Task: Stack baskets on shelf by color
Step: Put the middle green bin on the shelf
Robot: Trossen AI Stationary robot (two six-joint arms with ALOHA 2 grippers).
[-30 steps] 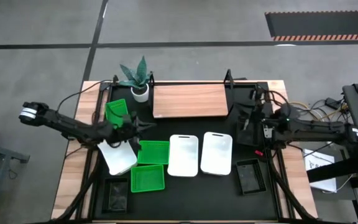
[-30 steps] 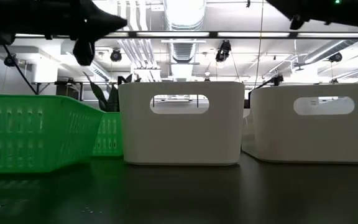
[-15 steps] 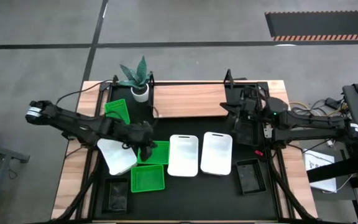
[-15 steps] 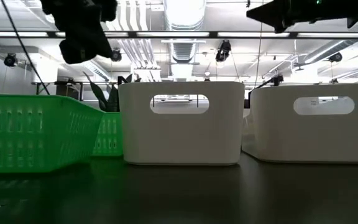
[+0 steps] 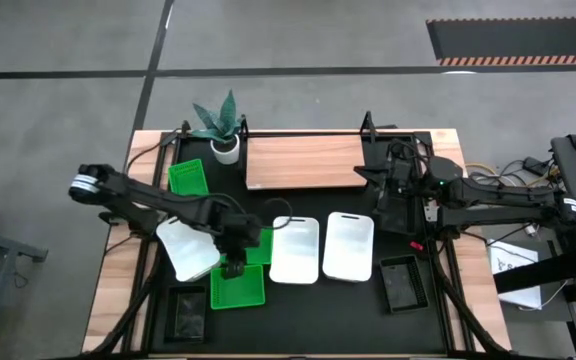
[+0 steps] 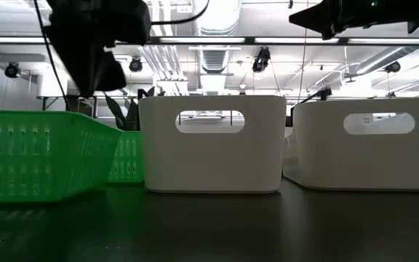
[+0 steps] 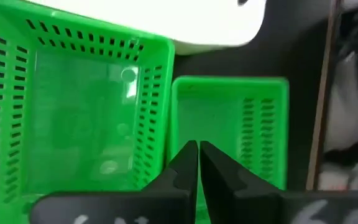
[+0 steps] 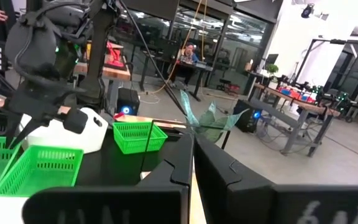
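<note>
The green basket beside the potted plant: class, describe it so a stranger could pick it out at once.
Start at the wooden shelf at the table's far edge, then the potted plant at its left end. The green basket lies just in front of that plant, alone, while the other two green ones sit together nearer the front.

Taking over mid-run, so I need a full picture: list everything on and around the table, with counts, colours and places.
Green baskets: three, bright green; two adjoining at front left under the left gripper, one by the left edge near the plant.
White baskets: three; two side by side at centre front, one tilted at left.
Black baskets: three; front right, front left, and one at right under the right arm.
Shelf: one, light-brown wood, black end posts, at the back, nothing on it.
Plant: one, green in a white pot, left of the shelf.
Table: one, black top.
Left gripper: shut, above the green baskets.
Right gripper: shut, near the shelf's right end.
</note>
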